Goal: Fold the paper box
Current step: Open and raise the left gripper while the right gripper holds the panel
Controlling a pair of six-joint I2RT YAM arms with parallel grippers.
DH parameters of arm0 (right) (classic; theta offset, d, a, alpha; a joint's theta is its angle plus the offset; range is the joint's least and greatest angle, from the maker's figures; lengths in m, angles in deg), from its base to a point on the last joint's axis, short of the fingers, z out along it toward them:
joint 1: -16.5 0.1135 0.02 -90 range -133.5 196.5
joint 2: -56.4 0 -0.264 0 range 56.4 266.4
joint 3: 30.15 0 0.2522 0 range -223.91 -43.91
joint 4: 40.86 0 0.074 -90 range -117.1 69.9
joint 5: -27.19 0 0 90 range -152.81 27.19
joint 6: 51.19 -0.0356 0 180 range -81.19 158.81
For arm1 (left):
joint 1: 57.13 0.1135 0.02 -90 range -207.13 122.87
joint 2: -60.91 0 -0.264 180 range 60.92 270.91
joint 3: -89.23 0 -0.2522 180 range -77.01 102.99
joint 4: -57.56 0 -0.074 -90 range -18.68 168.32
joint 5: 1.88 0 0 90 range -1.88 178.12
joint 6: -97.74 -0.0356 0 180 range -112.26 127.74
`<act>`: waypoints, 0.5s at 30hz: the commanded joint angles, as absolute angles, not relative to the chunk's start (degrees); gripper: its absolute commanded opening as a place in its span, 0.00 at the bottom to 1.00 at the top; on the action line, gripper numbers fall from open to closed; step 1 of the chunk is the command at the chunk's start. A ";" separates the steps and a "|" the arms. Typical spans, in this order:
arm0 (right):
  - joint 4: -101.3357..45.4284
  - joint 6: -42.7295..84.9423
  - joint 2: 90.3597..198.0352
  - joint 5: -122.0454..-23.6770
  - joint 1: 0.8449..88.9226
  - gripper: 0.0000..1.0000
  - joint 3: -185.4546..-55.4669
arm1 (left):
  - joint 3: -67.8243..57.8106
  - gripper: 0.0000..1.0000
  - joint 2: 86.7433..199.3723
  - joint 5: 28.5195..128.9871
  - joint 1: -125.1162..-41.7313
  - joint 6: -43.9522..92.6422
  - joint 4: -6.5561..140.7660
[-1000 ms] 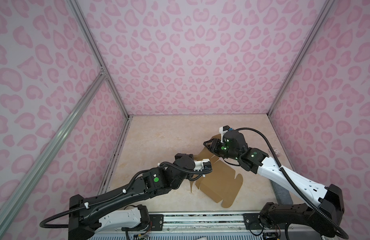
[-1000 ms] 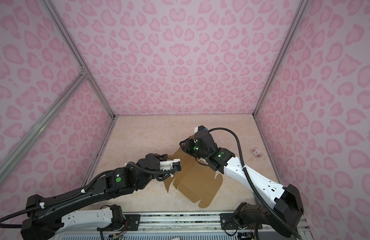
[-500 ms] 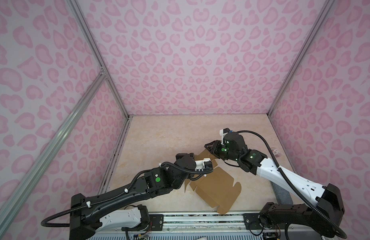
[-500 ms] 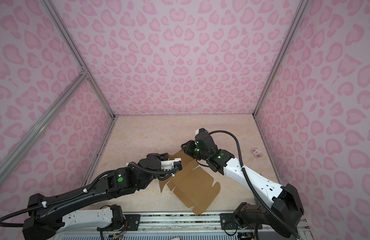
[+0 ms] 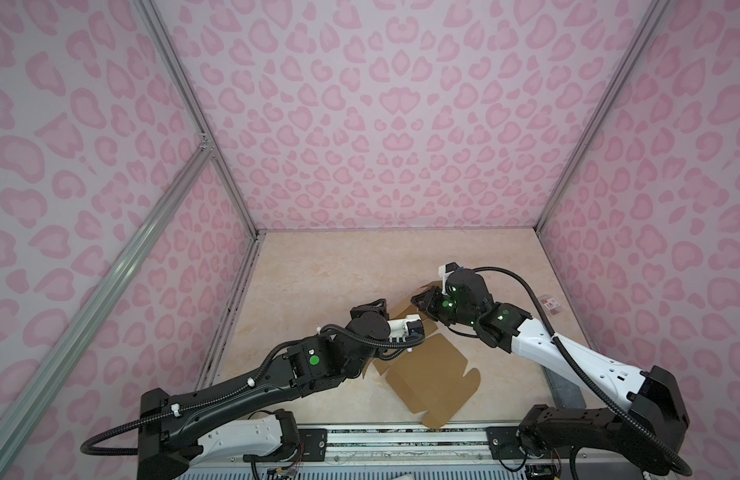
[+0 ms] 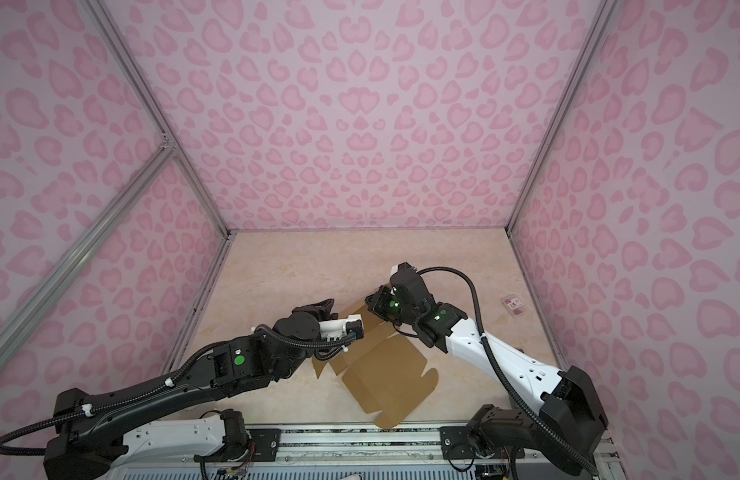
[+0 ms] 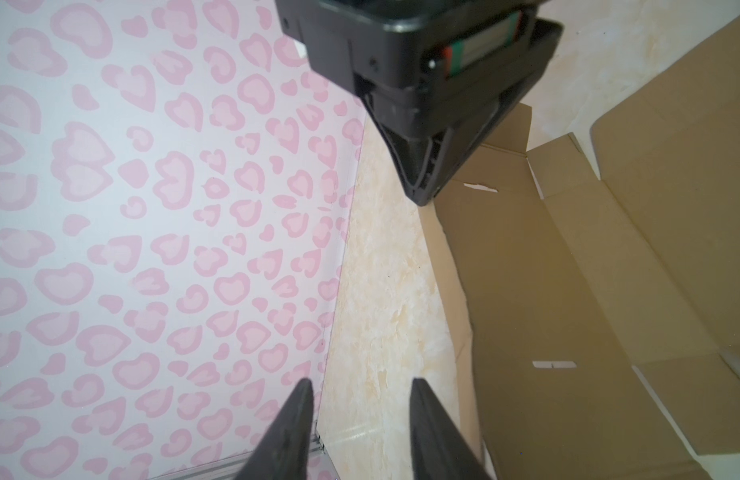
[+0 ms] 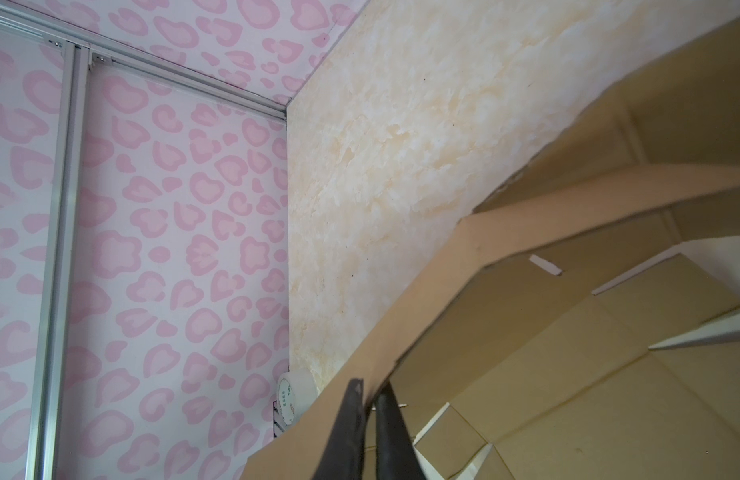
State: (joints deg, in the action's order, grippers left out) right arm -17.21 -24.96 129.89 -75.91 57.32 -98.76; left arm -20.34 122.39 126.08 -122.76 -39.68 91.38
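1. Cardboard of the paper box (image 5: pixel 430 386) lay unfolded on the table (image 5: pixel 339 270), in the front middle between the two arms. In both top views its near corner reached the front edge by the rail
2. One far flap of the sheet stood lifted off the table and curved up toward the right gripper (image 8: pixel 370 388)
3. The right gripper's fingers (image 8: pixel 351 415) were closed on the edge of that raised flap, with the cardboard pinched thin between their tips in the right wrist view
4. The left gripper (image 7: pixel 362 385) hung just beside the sheet's far left edge. Its fingers (image 7: pixel 293 415) stood apart with nothing between them, and only bare table and pink wall showed through the gap
5. Whether the left gripper touched the cardboard could not be told
6. A small clear packet (image 5: pixel 552 305) with a red-and-white label lay well apart from the box, near the right wall
7. A white part of the left arm showed in front of where the table met a pink wall, partly hidden behind the lifted flap in the right wrist view
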 commanded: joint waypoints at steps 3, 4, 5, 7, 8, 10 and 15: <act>-22.09 -26.20 129.32 -75.44 56.90 0.00 -95.87 | -19.51 0.48 120.78 125.32 -122.78 -35.42 88.51; -24.02 -26.83 128.73 -75.37 56.55 0.00 -94.43 | -18.90 0.50 120.45 124.84 -122.70 -34.14 88.61; -25.66 -27.18 128.20 -75.06 56.05 0.00 -93.27 | -18.26 0.50 120.12 124.26 -122.61 -32.50 88.55; -27.41 -27.38 127.45 -74.49 55.01 0.00 -91.36 | -17.01 0.53 119.30 122.56 -122.06 -28.70 88.81; -29.05 -27.42 127.10 -74.54 54.31 0.00 -90.12 | -16.35 0.55 118.71 121.54 -121.51 -26.22 88.83; -32.12 -28.47 126.41 -74.78 53.07 0.00 -87.56 | -15.74 0.56 117.62 118.74 -120.20 -21.55 89.48; -40.91 -30.30 124.87 -74.86 51.02 0.00 -82.31 | -18.73 0.59 114.26 115.65 -117.84 -11.89 88.49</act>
State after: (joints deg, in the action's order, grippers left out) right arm -32.47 -28.98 125.45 -75.17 51.66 -84.16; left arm -17.04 115.79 119.04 -118.87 -20.73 90.77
